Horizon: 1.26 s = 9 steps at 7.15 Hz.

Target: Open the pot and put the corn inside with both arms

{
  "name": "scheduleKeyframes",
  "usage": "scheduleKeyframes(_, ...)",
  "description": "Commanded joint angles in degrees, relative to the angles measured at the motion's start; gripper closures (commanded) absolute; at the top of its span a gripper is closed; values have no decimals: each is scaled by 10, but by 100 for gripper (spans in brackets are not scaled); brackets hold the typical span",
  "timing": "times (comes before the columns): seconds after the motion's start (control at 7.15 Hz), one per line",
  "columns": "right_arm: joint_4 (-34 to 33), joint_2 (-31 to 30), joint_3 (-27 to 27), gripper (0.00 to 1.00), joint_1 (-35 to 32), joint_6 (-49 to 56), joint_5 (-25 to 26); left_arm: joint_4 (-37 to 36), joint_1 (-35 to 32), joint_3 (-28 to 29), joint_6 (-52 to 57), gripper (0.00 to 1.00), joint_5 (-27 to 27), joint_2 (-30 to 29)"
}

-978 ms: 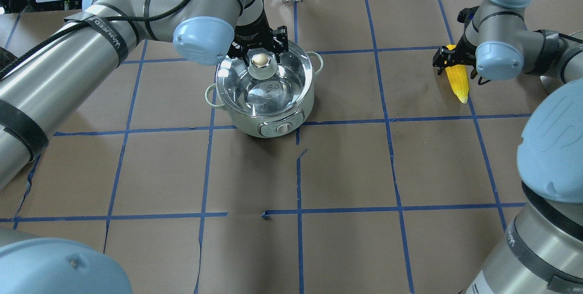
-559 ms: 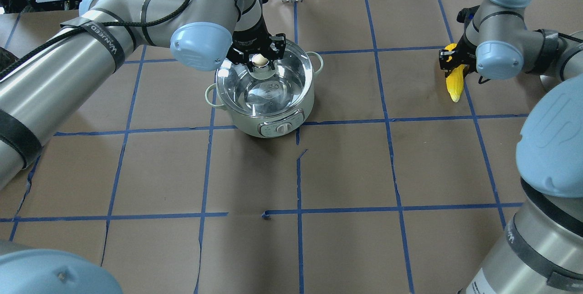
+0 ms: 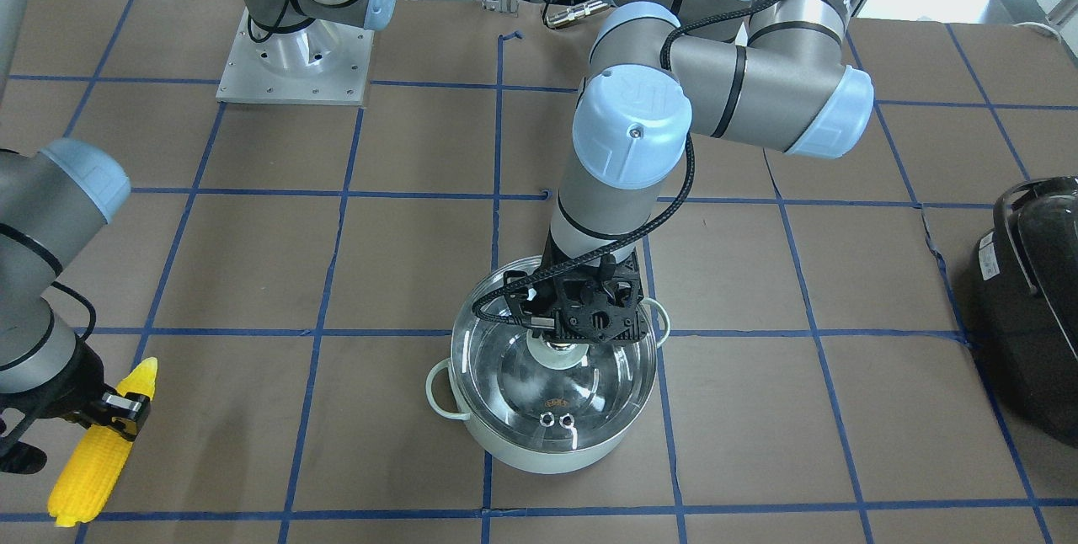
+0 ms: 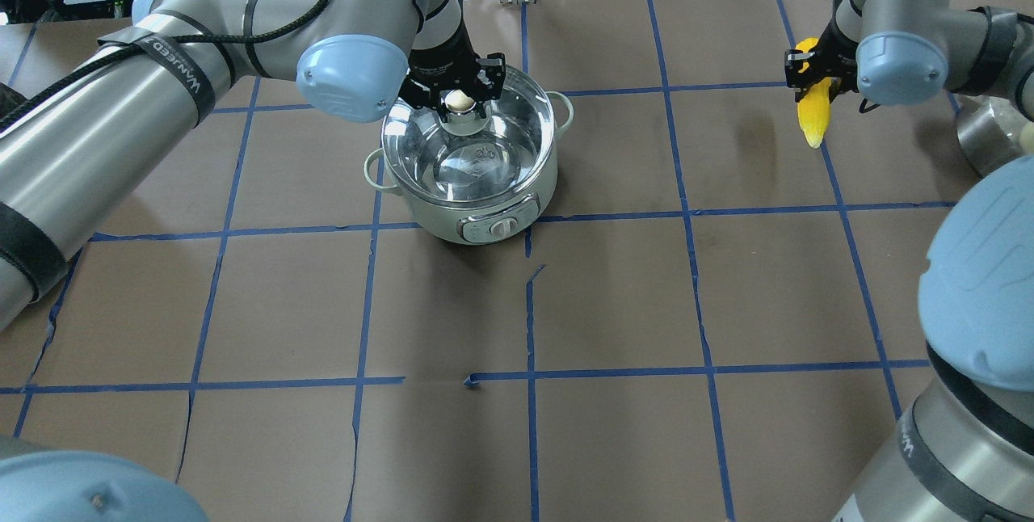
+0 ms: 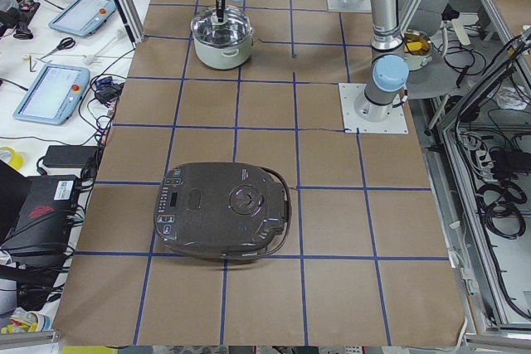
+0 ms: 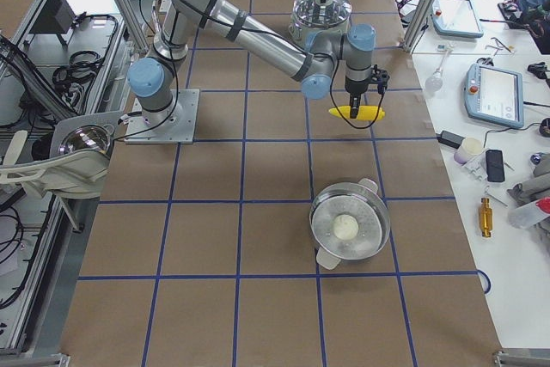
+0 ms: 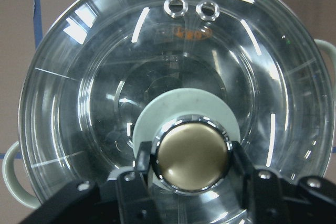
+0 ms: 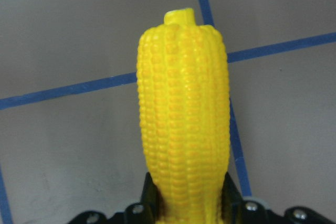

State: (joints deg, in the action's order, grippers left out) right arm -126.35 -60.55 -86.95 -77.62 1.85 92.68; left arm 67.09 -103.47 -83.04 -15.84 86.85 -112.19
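Your left claw (image 4: 459, 97) is closed on the gold knob (image 7: 191, 156) of the glass lid (image 7: 100, 82). Its fingers (image 7: 143, 167) press the knob's chrome collar from both sides. The lid sits flat on the pot (image 3: 539, 461), which stands near the middle of the counter (image 4: 614, 304), so the pot is not yet open.

Your right claw (image 4: 812, 76) is clamped on the corn (image 4: 813, 124), well off to the robot's right and far from the pot. It grips nearer one end than the middle, so a short stub shows on one side and the long part sticks out on the other. The corn looks lifted off the counter, though that is hard to confirm.

Treat the lid as the delicate part. It is glass, smooth and probably fairly heavy, and the knob is the only place to hold it. The knob's rounded, polished top could slide between the fingers, so grip low on the collar and lift straight up. Expect the lid to tilt or swing if you move sideways quickly.

The corn should be light, stiff plastic, and its rows of kernels give the claw some bite. Because it is held off-centre, the long end may pivot. It also looks close to the pot's width in length, so bring it in tip-down or laid across the middle.
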Motion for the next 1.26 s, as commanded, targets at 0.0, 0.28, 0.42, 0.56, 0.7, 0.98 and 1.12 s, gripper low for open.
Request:
scheduleKeyframes(0.0, 35, -4, 34, 100, -85, -87, 8, 18, 4, 2, 0, 90, 0, 45)
scheduleKeyframes(0.28, 129, -15, 99, 100, -151, -152, 10, 68, 82, 1, 40, 92, 3, 75)
scheduleKeyframes(0.42, 142, -17, 115, 100, -189, -165, 39, 80, 145, 2, 92, 92, -3, 87)
scheduleKeyframes(0.56, 144, -18, 122, 100, -231, -221, 44, 93, 208, 1, 154, 92, -11, 93)
scheduleKeyframes(0.7, 164, -18, 136, 100, -270, -264, 44, 103, 262, -8, 215, 92, -34, 96)
scheduleKeyframes(0.98, 196, -13, 163, 100, -348, -363, 46, 112, 353, -14, 300, 92, -50, 80)
scheduleKeyframes(1.12, 199, -7, 163, 100, -371, -367, 45, 104, 382, -38, 357, 92, -49, 73)
